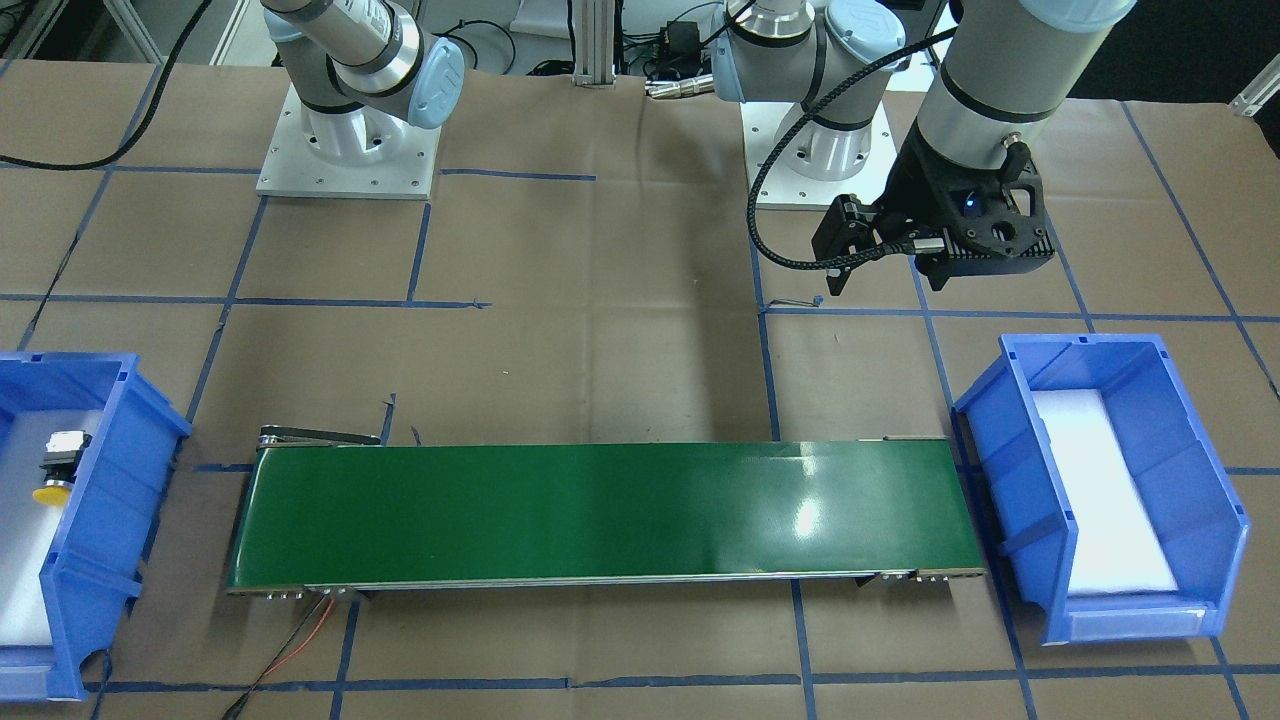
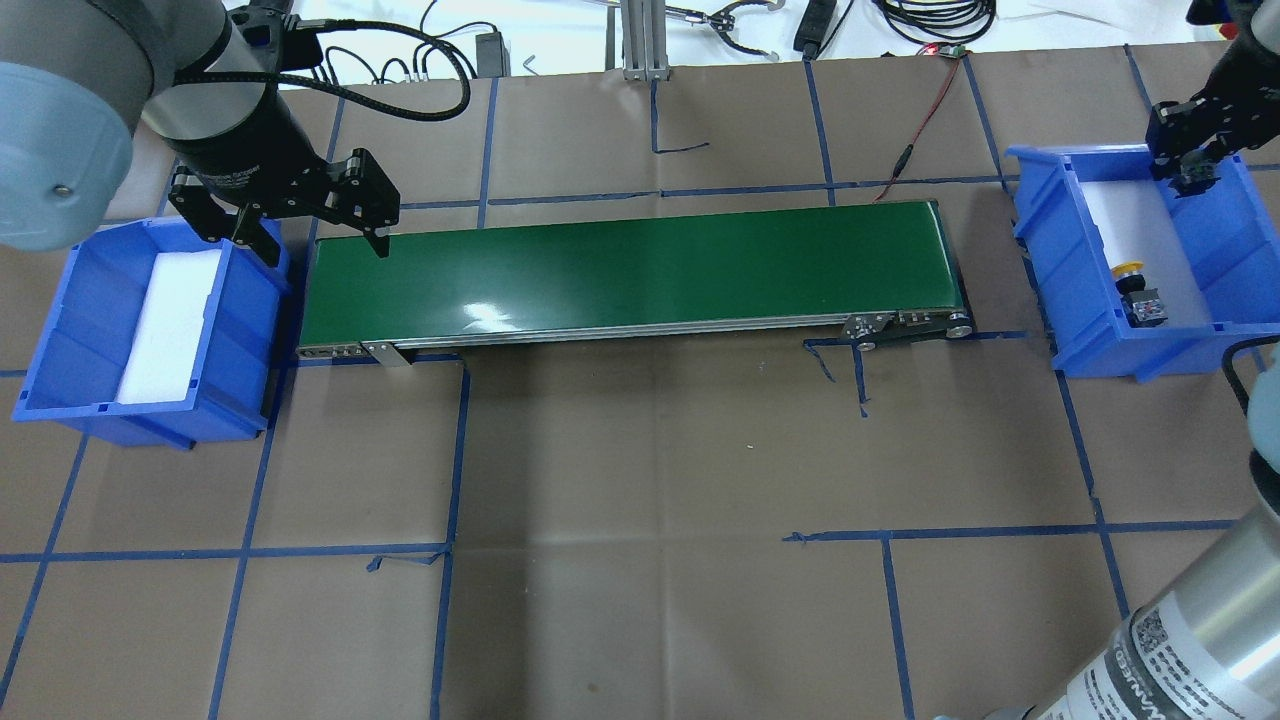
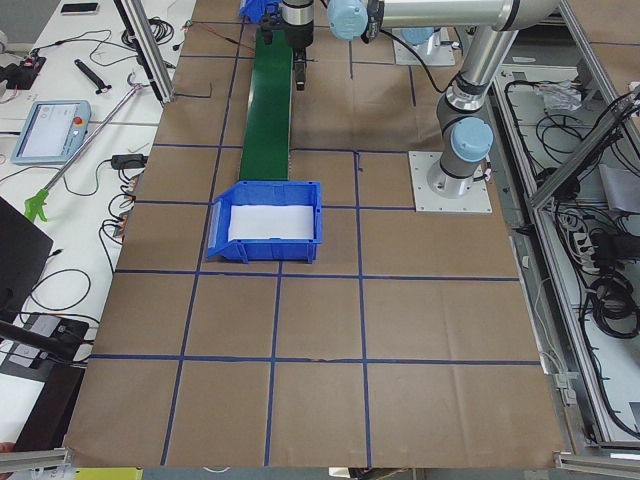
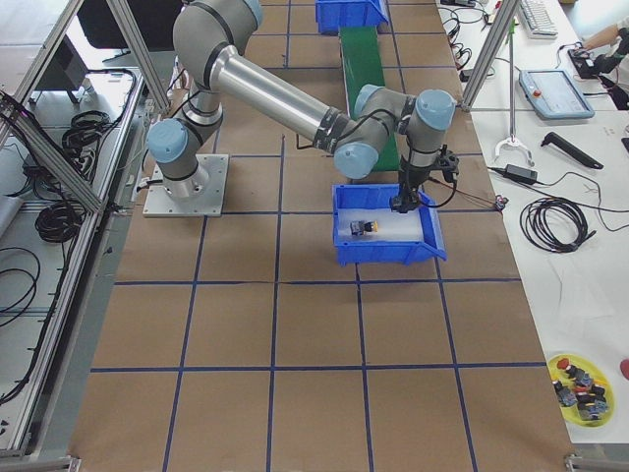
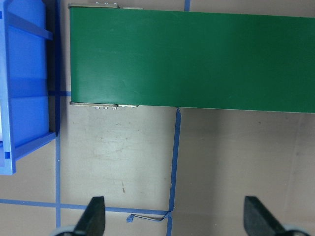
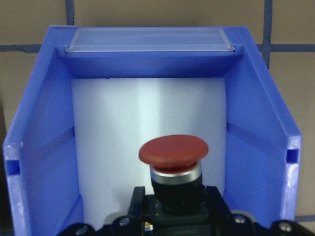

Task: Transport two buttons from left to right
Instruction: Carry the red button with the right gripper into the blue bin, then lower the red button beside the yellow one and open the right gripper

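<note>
The red-capped button point(image 6: 173, 150) sits upright in my right gripper point(image 2: 1186, 172), which is shut on its black body above the far end of the right blue bin point(image 2: 1040, 250). The yellow-capped button point(image 2: 1129, 270) lies on its side on the white foam inside that bin, also visible in the front-facing view as the yellow button point(image 1: 57, 467). My left gripper point(image 2: 324, 243) hangs open and empty over the table on my side of the green conveyor belt point(image 2: 630, 265), near its left end. Both left fingertips point(image 5: 96, 216) show wide apart over brown paper.
The left bin point(image 1: 1020, 440) holds only a white foam pad. A red and black wire point(image 2: 925, 110) runs from the belt's far right end. Blue tape lines cross the brown table paper point(image 2: 650, 500). Cables and tools lie beyond the far edge.
</note>
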You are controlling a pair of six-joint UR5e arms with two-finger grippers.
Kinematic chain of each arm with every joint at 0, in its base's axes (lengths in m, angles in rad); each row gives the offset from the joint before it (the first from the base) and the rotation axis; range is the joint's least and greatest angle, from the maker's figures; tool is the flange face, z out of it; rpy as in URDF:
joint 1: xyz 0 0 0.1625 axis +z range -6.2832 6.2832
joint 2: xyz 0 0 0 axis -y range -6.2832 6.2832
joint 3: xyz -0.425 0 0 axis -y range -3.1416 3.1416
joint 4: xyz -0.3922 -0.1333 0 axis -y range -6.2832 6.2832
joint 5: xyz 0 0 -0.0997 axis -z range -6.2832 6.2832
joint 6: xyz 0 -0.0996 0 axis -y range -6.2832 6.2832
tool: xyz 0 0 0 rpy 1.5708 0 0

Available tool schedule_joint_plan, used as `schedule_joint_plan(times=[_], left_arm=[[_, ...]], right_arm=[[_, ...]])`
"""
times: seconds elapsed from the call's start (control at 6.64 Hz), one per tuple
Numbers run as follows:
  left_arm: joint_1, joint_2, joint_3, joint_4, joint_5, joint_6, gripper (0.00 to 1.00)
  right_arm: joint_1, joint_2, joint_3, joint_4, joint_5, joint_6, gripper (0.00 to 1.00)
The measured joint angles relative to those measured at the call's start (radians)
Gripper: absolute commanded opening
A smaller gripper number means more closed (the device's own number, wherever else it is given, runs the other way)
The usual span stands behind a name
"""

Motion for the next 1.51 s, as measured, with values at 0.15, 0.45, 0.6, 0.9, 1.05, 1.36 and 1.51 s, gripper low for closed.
schedule_joint_plan(times=[0.15, 0.45, 0.6, 0.9, 1.05, 1.36, 1.51], left_arm=[[0.0, 0.0, 0.0, 0.0, 0.0, 0.0, 1.0], [0.0, 0.0, 0.001, 0.0, 0.0, 0.0, 1.0], [0.0, -0.001, 0.001, 0.0, 0.0, 0.0, 1.0], [0.0, 0.0, 0.001, 0.0, 0.0, -0.001, 1.0], [0.0, 0.0, 0.001, 0.0, -0.001, -0.002, 1.0], [0.0, 0.0, 0.001, 0.0, 0.0, -0.002, 1.0], [0.0, -0.001, 0.001, 0.0, 0.0, -0.002, 1.0]], right_arm=[[0.001, 0.032, 0.002, -0.034, 0.002, -0.02, 0.03], [0.005, 0.079, 0.012, -0.066, 0.004, -0.048, 0.03], [0.005, 0.089, 0.02, -0.071, 0.004, -0.052, 0.04], [0.007, 0.106, 0.019, -0.075, 0.004, -0.051, 0.05], [0.009, 0.113, 0.016, -0.076, 0.004, -0.048, 0.05], [0.02, 0.121, 0.015, -0.081, 0.005, -0.045, 0.17], [0.023, 0.122, 0.016, -0.084, 0.005, -0.045, 0.17]])
